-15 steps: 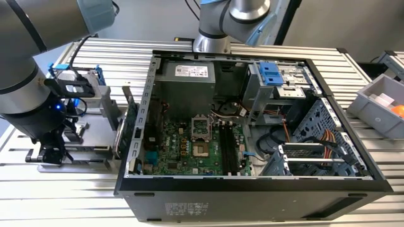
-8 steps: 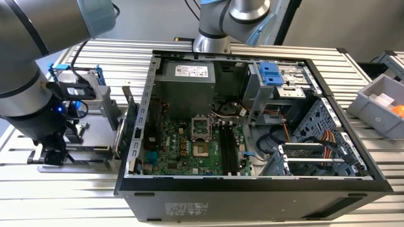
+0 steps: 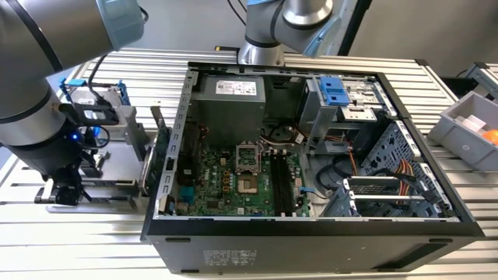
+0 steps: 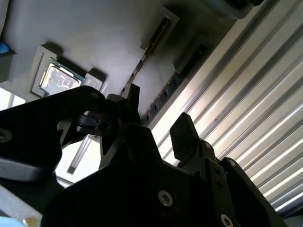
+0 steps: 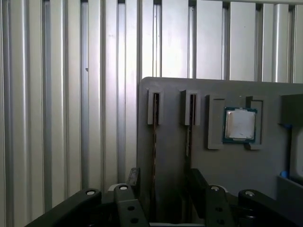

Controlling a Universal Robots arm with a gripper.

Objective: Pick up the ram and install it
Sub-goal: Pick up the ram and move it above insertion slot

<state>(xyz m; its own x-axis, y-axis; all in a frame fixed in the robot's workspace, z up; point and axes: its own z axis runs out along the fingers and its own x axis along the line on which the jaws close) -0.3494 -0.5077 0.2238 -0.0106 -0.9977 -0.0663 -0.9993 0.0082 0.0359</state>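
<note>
Ram (image 5: pixel 155 137) stands on edge in a slot of a gray holder (image 5: pixel 222 87) in the first wrist view, which leaves its long sides free to be pinched. The gripper (image 5: pixel 164 175) hovers close with fingers spread, holding nothing. In the second wrist view, the parted fingers (image 4: pixel 182 127) sit near the stick's thin edge. In the exterior view, the arm (image 3: pixel 31 116) hangs beside the open computer case (image 3: pixel 311 233), whose memory slots (image 3: pixel 281 181) look empty.

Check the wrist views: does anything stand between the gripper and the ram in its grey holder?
Nothing visible does. In the first wrist view the open gripper hangs over the grey holder, and the ram stands on edge in its slot, in line with the gap between the fingers. The processor sits aside.
</note>
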